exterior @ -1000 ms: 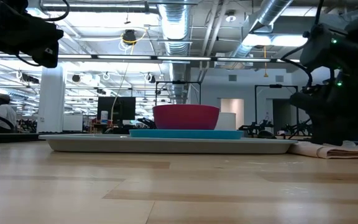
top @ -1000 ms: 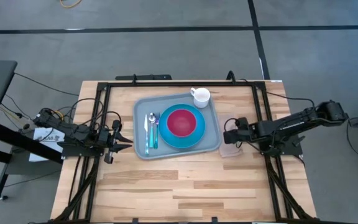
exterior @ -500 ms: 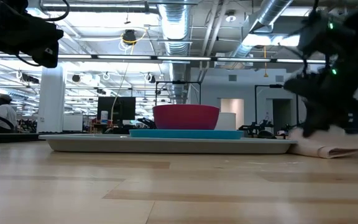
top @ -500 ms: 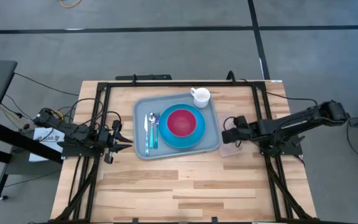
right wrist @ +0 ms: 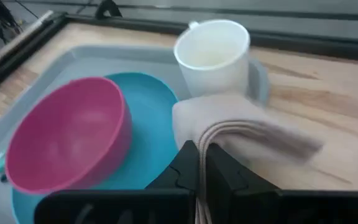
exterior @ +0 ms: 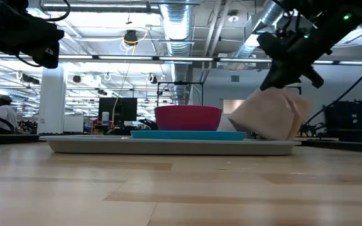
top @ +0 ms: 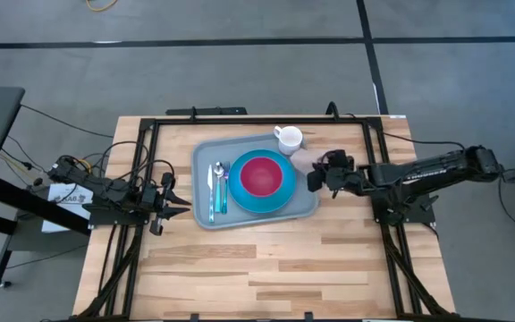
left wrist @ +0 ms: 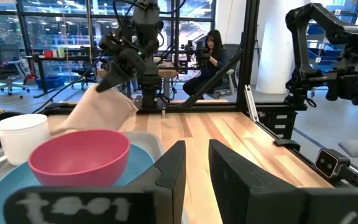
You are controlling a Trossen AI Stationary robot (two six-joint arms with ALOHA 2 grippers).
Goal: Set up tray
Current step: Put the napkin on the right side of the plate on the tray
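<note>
1. Two arms in play; the right gripper [top: 315,178] sits over the tray's right rim, fingers clenched on the beige napkin [top: 304,161].
2. High view barely shows the napkin, only a pale patch just beside the white mug [top: 289,138]; the low view shows it plainly, the napkin [exterior: 270,113] hanging lifted off the table under the right gripper [exterior: 280,70].
3. Right wrist view adds the grasp itself: folded edges of the napkin [right wrist: 244,127] run in between the two dark fingers [right wrist: 188,163], which are closed tight on them.
4. Left wrist view sees the same lift from across the tray, cloth drooping behind the pink bowl [left wrist: 79,156].
5. Tray [top: 200,188] lies flat at the table's middle, toward the far edge; long axis runs left-right across the table, slightly skewed, right end tipped toward the far edge.
6. On tray: blue plate [top: 275,199] with the pink bowl on it, cutlery [top: 217,186] along the left side lying across the long axis, the mug in the far right corner.
7. Left gripper [top: 175,205] waits near the table's left edge, apart from the tray, fingers spread, holding nothing.
8. Person [left wrist: 211,55] seated in the room beyond, left wrist view only.
</note>
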